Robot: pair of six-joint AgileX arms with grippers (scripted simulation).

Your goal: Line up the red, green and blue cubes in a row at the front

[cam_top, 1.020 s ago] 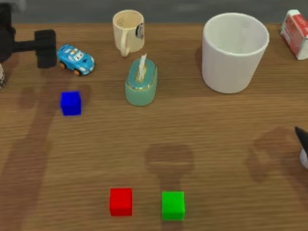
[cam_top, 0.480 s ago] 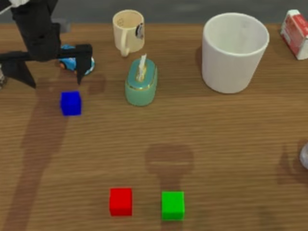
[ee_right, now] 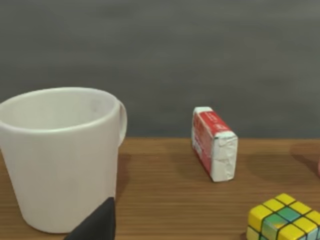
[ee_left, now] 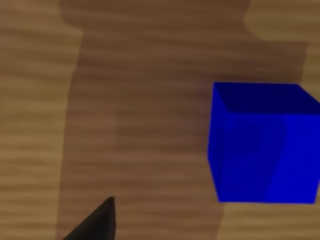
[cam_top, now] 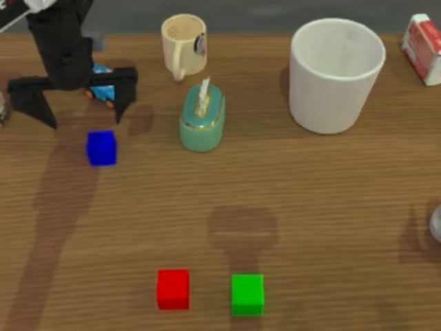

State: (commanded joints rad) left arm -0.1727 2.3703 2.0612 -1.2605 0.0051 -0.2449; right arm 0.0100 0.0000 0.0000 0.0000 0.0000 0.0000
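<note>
The blue cube (cam_top: 101,147) sits on the left half of the table, and it fills the left wrist view's side (ee_left: 265,145). My left gripper (cam_top: 84,118) hovers open just behind it, its two black fingers (cam_top: 121,110) spread wider than the cube and not touching it. Near the front edge the red cube (cam_top: 172,288) and the green cube (cam_top: 247,294) stand side by side with a gap between them. My right arm (cam_top: 435,224) is parked at the right edge, and one black fingertip (ee_right: 97,222) shows in its wrist view.
A light-blue toy car (cam_top: 103,89) lies partly under my left gripper. Behind stand a cream mug (cam_top: 183,43), a green tissue box (cam_top: 202,117), a big white cup (cam_top: 336,74) and a red-and-white carton (cam_top: 422,47). A colourful puzzle cube (ee_right: 282,217) lies at the right.
My left gripper swung in from the far left corner, spread its fingers and came forward towards the blue cube. My right arm drew back to the right edge. The cubes did not move.
</note>
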